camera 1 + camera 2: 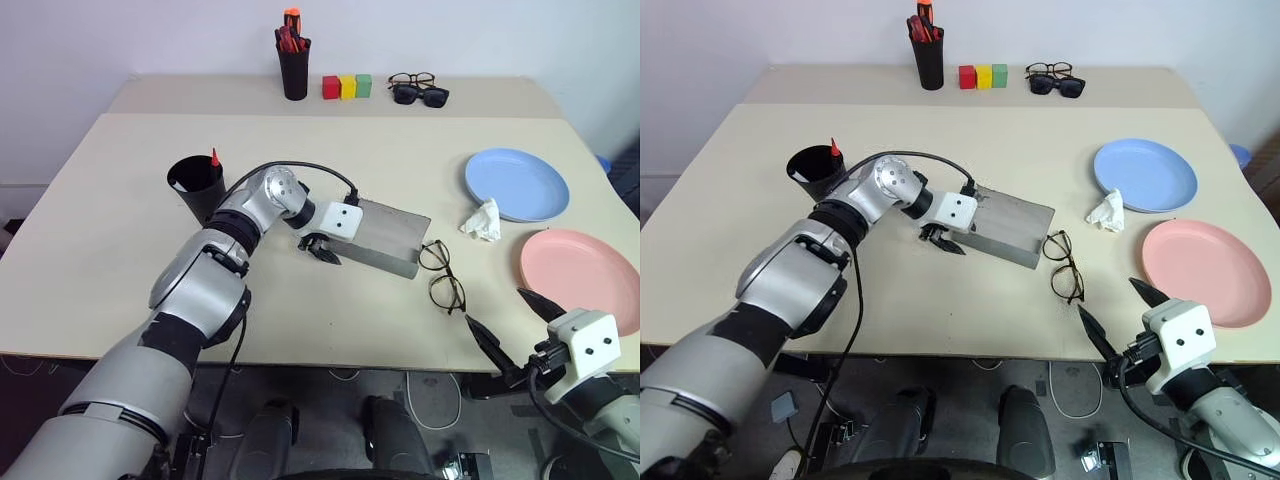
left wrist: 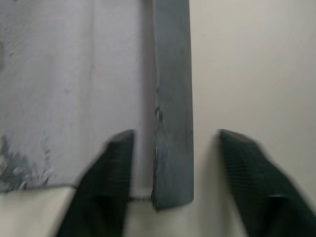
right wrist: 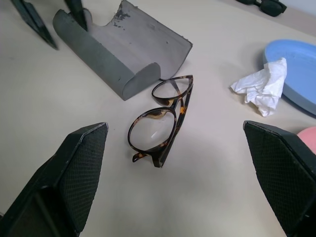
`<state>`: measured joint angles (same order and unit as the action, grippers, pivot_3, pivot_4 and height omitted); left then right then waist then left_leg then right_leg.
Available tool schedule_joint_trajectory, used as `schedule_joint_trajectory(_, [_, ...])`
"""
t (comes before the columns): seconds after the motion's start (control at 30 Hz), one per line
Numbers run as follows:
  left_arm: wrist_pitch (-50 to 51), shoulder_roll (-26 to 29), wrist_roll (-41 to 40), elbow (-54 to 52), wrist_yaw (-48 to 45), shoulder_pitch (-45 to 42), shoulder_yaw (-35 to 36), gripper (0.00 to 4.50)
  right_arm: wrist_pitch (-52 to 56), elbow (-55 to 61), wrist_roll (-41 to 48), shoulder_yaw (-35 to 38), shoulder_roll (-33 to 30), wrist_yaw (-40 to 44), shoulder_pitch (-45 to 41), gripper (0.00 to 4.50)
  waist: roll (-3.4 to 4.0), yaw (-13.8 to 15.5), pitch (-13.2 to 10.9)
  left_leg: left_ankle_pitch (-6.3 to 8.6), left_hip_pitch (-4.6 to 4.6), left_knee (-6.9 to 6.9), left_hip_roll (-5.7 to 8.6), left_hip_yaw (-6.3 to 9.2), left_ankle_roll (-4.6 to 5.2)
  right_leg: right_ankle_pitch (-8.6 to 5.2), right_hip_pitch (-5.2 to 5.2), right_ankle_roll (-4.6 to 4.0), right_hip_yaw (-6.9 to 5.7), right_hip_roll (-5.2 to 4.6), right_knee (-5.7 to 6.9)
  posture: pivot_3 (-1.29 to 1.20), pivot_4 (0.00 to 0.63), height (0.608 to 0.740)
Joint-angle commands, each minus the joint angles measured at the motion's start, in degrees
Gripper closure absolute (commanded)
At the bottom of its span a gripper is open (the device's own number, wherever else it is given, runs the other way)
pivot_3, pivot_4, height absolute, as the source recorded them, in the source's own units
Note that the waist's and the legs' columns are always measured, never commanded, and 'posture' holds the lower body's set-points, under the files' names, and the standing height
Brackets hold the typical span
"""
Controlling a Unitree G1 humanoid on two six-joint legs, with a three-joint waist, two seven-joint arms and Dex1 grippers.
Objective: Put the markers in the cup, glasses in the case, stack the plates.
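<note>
The tortoiseshell-framed glasses with round clear lenses lay folded on the beige table, right of centre in the head view, just beside the near end of the flat grey felt-like case but not in it. That step was plainly undone. The case stood at mid-frame, apparently with its lid up, though I could not be sure how far it was open.

The left gripper was at the case's left end. In the left wrist view one black finger sat inside the case's edge and the other outside it, straddling the wall at a middling gap, not yet pinched on it. I judged it was about to steady or open the case.

The right gripper hung at the lower right of the frame, off the table's near edge, fingers spread wide and empty, with the glasses ahead of it.

The wide tapered black cup stood at the left, a red marker tip poking above its rim. Whether the white marker was in there too I could not tell.

The light blue plate and the salmon pink plate lay apart at the right, unstacked, with a crumpled white tissue touching the blue one's rim.
</note>
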<state>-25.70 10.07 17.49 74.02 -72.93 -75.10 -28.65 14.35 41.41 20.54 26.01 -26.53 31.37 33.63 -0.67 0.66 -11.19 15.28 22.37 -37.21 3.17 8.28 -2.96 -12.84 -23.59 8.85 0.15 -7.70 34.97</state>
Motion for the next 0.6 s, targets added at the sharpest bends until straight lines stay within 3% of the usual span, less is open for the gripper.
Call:
schedule_joint_trajectory(0.03, [0.58,-0.47,-0.28,-0.52,-2.10,-2.38,2.03,4.09,-1.46,0.08,0.35,1.30,-0.19,0.45,-0.09,0.00,0.00,0.01,0.00,0.00,0.00,0.00,0.00,0.00,0.00,0.00,0.00,0.00,0.00,0.00,0.01,0.00,0.150,0.740])
schedule_joint_trajectory(0.07, [1.69,-0.67,-0.96,-0.60,-3.46,-2.40,2.75,4.48,-1.79,-0.42,0.32,1.44,-0.20,0.67,-0.07,0.00,0.00,0.03,0.00,0.00,0.00,0.00,0.00,0.00,0.00,0.00,0.00,0.00,0.00,0.00,0.01,0.00,0.150,0.740])
schedule_joint_trajectory(0.33, [11.93,-1.38,-6.58,-4.80,-18.66,-1.89,8.28,4.48,-1.62,-0.98,0.60,1.33,-0.86,0.96,-1.26,0.00,0.01,-0.04,0.00,0.00,-0.01,-0.02,0.00,0.00,0.00,0.00,0.00,-0.01,0.00,0.00,0.07,0.00,0.150,0.740])
schedule_joint_trajectory(0.6, [32.01,3.79,-10.44,-22.40,-19.57,3.85,1.66,4.48,1.54,-0.43,1.47,0.83,-2.44,0.42,-4.88,0.00,0.05,-0.62,0.03,0.00,-0.07,-0.04,0.00,-0.02,0.00,0.01,0.01,-0.02,0.08,0.02,0.15,0.00,0.150,0.740])
